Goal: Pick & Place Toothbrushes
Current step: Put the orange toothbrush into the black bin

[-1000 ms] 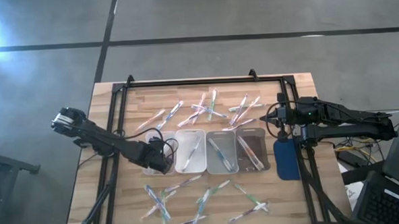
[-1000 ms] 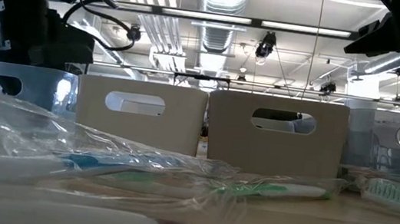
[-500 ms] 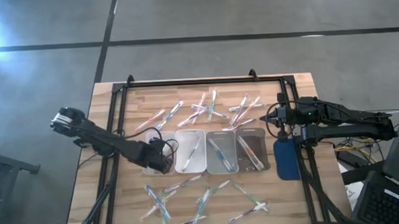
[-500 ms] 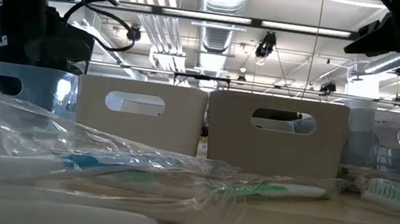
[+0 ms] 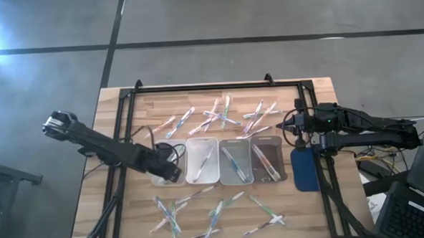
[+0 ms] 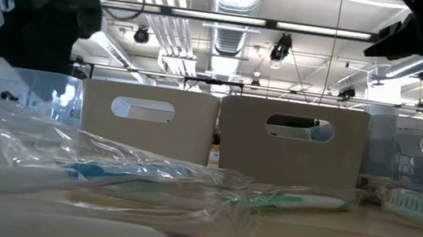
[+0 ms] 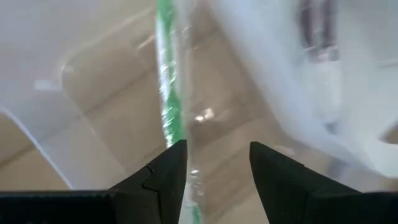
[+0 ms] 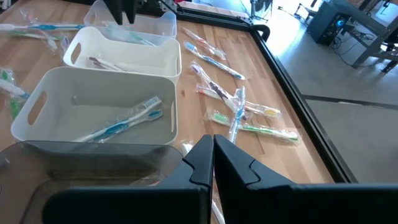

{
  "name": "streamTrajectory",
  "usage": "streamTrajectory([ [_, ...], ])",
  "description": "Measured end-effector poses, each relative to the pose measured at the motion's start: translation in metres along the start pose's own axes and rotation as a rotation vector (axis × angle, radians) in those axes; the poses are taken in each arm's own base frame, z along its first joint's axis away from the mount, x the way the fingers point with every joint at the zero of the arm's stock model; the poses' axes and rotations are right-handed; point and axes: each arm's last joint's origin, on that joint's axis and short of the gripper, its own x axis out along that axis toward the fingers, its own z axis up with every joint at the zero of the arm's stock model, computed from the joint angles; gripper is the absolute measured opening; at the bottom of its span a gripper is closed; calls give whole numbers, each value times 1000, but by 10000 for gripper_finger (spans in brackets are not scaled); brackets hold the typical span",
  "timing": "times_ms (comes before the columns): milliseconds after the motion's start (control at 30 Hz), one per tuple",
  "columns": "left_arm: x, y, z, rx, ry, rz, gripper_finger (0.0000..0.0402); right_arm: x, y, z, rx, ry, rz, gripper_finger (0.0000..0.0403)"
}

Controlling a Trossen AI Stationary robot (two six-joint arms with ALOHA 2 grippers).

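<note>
- Wooden table (image 5: 138, 230) under a dark frame, grey floor around it; four bins stand in a row mid-table.
- My left gripper (image 7: 211, 165) hangs over the leftmost clear bin (image 5: 157, 180), jaws parted and gripping nothing. A green-wrapped toothbrush (image 7: 166, 93) lies just ahead of my fingertips, inside that bin; judged released there, since it rests on the bin floor.
- My right gripper (image 8: 213, 163) is clenched, empty, parked beside the rightmost bin; waiting arm.
- Loose toothbrushes (image 5: 219, 115) lie scattered beyond the bin row, and more (image 5: 216, 212) on its near side, all well apart from either gripper.
- Toothbrush look: thin stick, crinkled clear wrap, glossy; green accent along its length. Wrap probably slippery to pinch.
- Grey bin (image 8: 99, 118) near my right gripper holds a blue-accented brush.
</note>
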Motion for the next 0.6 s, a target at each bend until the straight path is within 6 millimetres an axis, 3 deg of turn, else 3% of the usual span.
streamTrajectory([
  [233,-28,2,13,144,-186,-130,179,0,0,0,0,0,0,8],
  [367,-40,8,24,226,-350,-104,179,0,0,0,0,0,0,8],
  [600,-51,26,51,234,-459,-33,179,0,0,0,0,0,0,8],
])
